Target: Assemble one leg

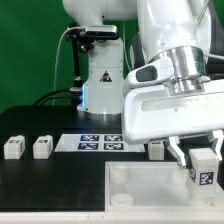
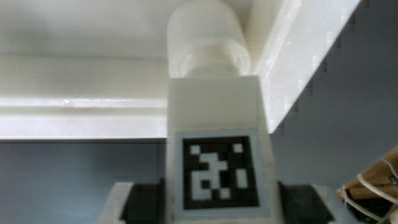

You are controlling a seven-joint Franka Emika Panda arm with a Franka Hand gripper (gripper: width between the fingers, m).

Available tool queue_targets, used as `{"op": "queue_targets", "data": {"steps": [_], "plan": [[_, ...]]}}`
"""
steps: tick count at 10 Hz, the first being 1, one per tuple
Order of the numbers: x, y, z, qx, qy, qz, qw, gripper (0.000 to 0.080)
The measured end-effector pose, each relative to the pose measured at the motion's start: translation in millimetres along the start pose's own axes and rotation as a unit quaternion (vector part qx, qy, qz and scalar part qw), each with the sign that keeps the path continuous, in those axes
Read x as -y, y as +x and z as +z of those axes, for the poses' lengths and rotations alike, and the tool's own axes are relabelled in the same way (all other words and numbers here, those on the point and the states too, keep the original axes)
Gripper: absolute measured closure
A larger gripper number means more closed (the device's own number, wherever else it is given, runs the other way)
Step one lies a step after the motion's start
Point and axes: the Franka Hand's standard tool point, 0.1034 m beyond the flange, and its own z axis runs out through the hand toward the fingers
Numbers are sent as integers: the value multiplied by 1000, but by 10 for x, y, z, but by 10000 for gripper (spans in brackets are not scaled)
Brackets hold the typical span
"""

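Observation:
My gripper (image 1: 201,160) is shut on a leg (image 1: 204,172), a small white block with a black-and-white tag facing the camera. It holds the leg over the exterior view's right part of the large flat white panel (image 1: 150,195). In the wrist view the leg (image 2: 215,110) stands between the dark pads (image 2: 148,203) of my gripper (image 2: 217,208). Its rounded end points toward the panel's corner socket. I cannot tell whether the leg touches the panel. Three more legs lie on the table: two at the exterior view's left (image 1: 12,148) (image 1: 42,147) and one behind the panel (image 1: 156,150).
The marker board (image 1: 100,141) lies on the dark table behind the panel. The robot base (image 1: 100,80) stands at the back. The panel has round sockets (image 1: 120,173) near its exterior-view left corners. A white cable (image 2: 377,185) shows at the edge of the wrist view.

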Motion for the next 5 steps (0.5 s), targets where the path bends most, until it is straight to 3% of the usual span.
{"op": "queue_targets", "data": {"steps": [5], "plan": [[5, -89, -1, 0, -4, 10, 1000, 508]]}}
